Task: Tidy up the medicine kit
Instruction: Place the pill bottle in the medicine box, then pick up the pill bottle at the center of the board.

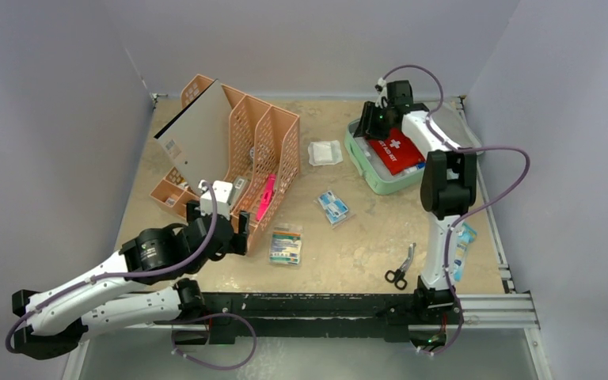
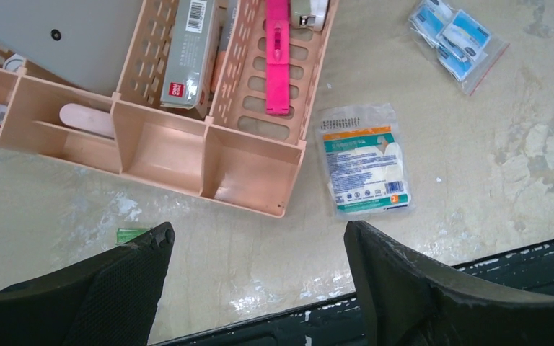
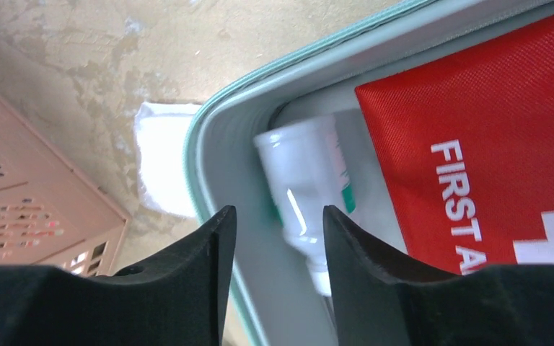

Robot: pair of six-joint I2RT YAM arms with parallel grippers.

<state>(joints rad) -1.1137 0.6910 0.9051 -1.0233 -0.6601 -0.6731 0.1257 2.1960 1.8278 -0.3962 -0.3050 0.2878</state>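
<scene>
We see the mint-green medicine kit [image 1: 380, 184] [image 3: 216, 144] lying open at the far right of the tabletop [image 1: 364, 245], with a red first aid pouch [image 1: 396, 150] [image 3: 476, 130] and a white bottle [image 3: 299, 173] inside. The right end effector [image 1: 376, 119] [image 3: 278, 213] hovers over the kit's left corner, jaws narrowly apart above the bottle. The left end effector [image 1: 218, 226] [image 2: 257, 229] hangs wide open, holding nothing, just before the orange file rack [image 1: 261, 142] [image 2: 166, 144].
</scene>
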